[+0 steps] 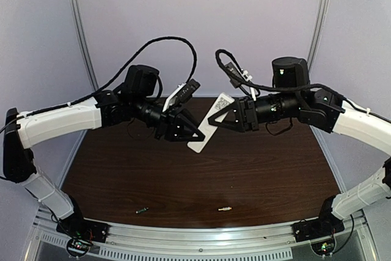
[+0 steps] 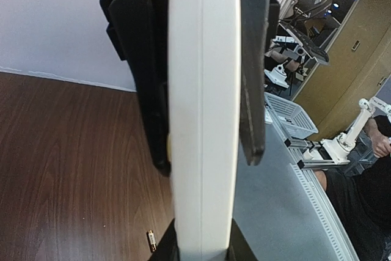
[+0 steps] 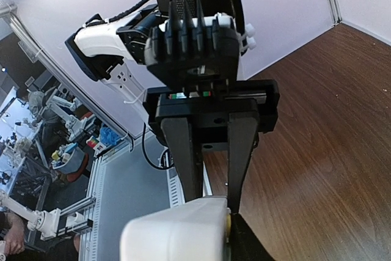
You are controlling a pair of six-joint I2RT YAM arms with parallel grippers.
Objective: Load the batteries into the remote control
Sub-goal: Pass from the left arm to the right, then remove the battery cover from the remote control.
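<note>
The left gripper [image 1: 190, 131] is clamped tight on the remote [image 1: 201, 142] and holds it up in the air over the middle of the table [image 1: 275, 175]. The right gripper [image 1: 219, 120] is at the remote's far end, partly closed; I cannot tell if it grips. The left battery [image 1: 142, 211] and the right battery [image 1: 225, 209] lie apart by the table's near edge.

We see a white remote control [image 1: 203, 136], gold-brown to dark batteries [image 1: 225, 209] and a dark brown wood-grained surface [image 1: 263, 169].
</note>
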